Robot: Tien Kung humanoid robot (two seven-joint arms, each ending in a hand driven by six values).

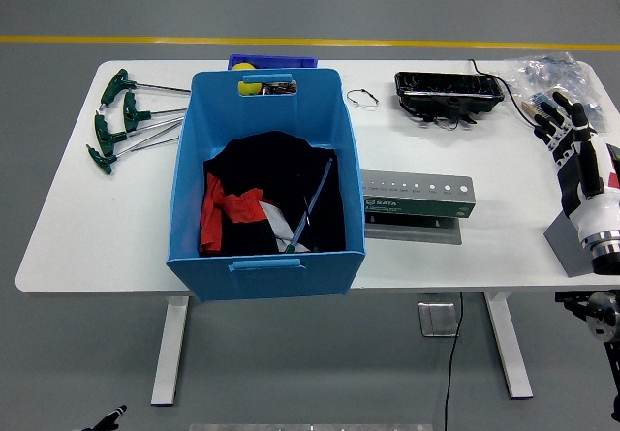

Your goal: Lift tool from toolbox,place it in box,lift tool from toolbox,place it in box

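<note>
Hovering open-fingered right hand (572,150) near plastic bag (550,75) — could easily snag it reaching for tool holder (417,199).

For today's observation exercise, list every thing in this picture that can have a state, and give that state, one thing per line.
Blue bin: upright, open-topped, holding black and red cloth.
Green-handled T wrenches: lying flat on the table, left of the bin.
Grey tool holder: its row of holes looks empty.
Black tray: upright on the table's far side.
Right hand: fingers spread, holding nothing, over the table's right edge.
Left hand: barely in view, at the bottom left edge.
</note>
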